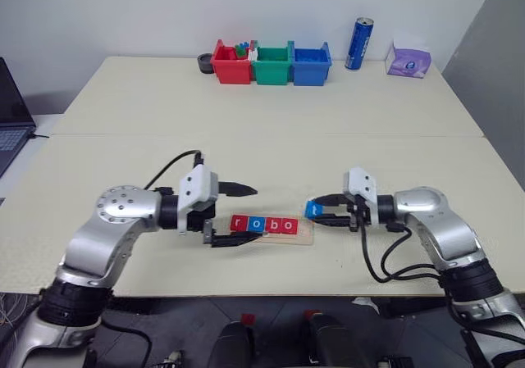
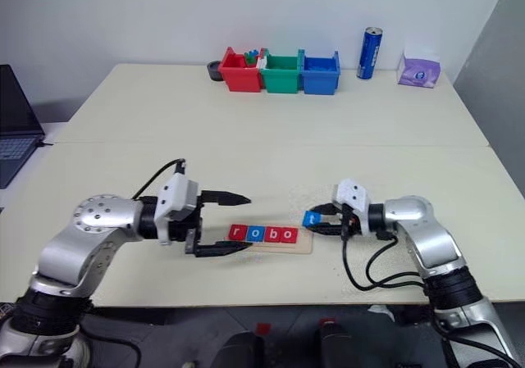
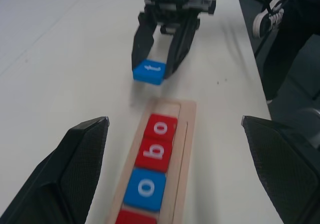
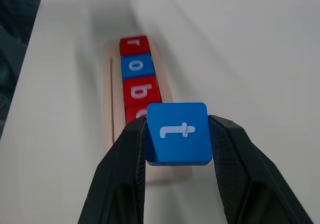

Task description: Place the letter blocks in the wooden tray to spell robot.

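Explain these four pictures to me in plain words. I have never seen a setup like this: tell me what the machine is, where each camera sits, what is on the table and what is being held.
This is a humanoid robot with two arms, each ending in a two-fingered black gripper. Two pictures come from cameras in its head, looking down over a cream table. The other two come from cameras on its wrists, looking along the fingers.

Near the robot lies the wooden tray, already holding four letter blocks spelling "robo". The right gripper pinches the blue t block just beyond the tray's free end. The left gripper stands open by the tray's other end, holding nothing.

At the far edge are red, green and blue bins, a blue can and a purple tissue pack. A laptop sits to the left.
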